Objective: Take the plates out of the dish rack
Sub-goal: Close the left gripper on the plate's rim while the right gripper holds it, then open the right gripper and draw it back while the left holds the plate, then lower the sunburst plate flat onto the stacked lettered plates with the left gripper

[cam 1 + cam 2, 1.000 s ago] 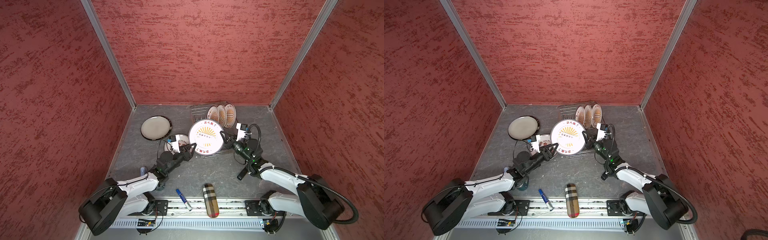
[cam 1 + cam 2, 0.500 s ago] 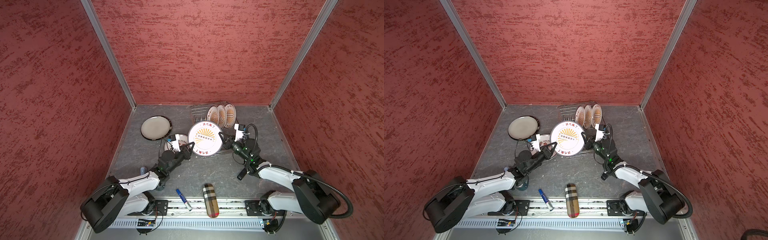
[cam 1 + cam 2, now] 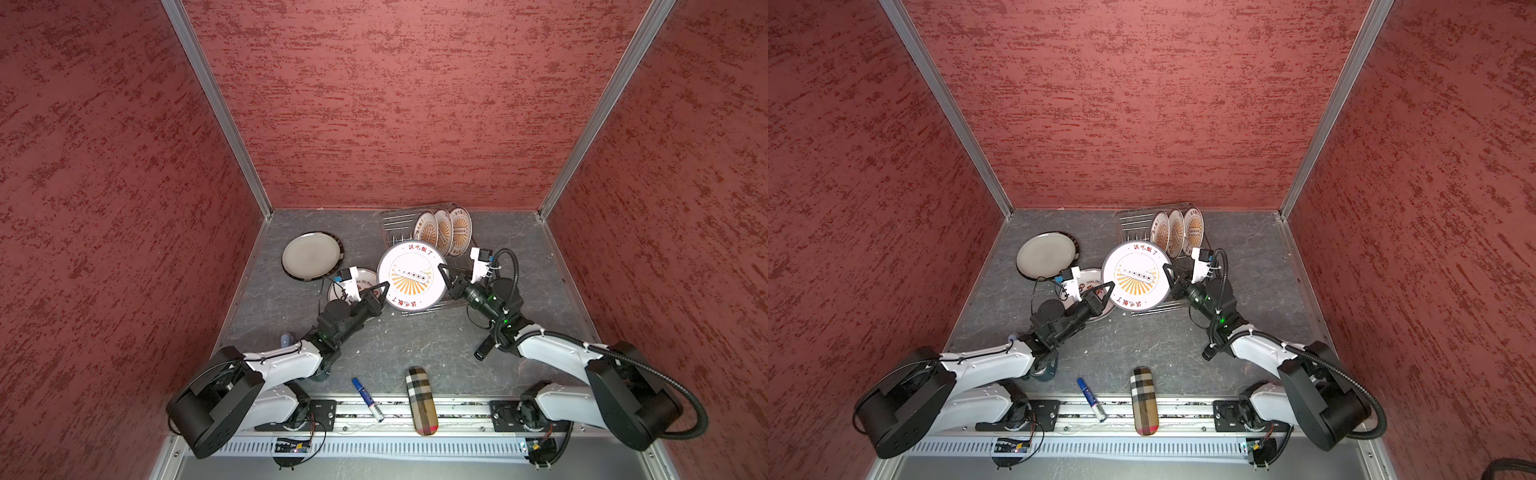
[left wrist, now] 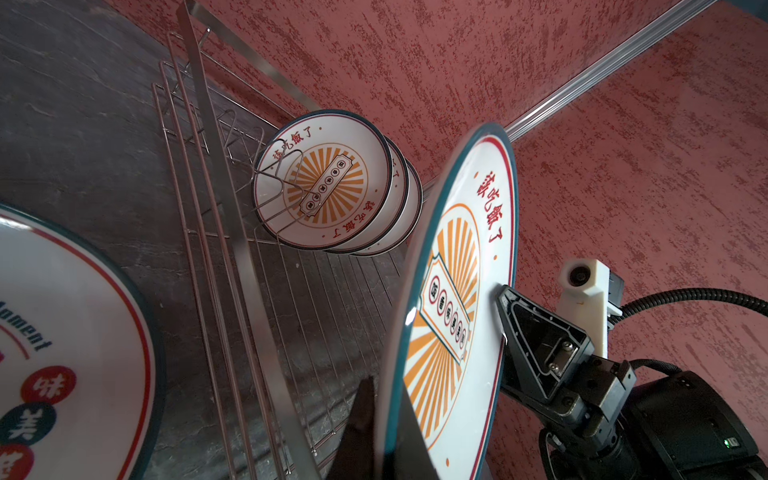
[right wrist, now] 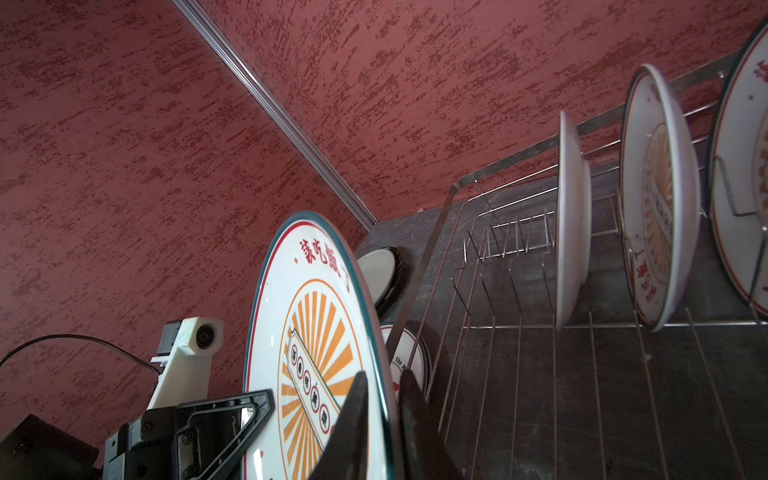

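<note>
A large sunburst plate (image 3: 409,276) (image 3: 1136,276) stands on edge over the front of the dish rack (image 3: 395,224) (image 3: 1131,220). My left gripper (image 3: 384,286) (image 4: 380,399) is shut on its left rim. My right gripper (image 3: 442,268) (image 5: 383,374) straddles the right rim, slightly open, with a thin gap behind the plate. Three smaller sunburst plates (image 3: 442,230) (image 3: 1177,230) stand in the rack's prongs. A grey plate (image 3: 311,254) and a plate with red-black characters (image 3: 361,279) (image 4: 62,332) lie flat on the table to the left.
A blue marker (image 3: 368,392) and a plaid case (image 3: 422,401) lie at the table's front edge between the arm bases. Red walls close in the back and both sides. The rack's near rail (image 4: 232,208) runs just beside the held plate.
My left gripper has shut on the large plate's left rim. My right gripper's jaws have begun to part around the right rim. The plate has stayed almost where it was.
</note>
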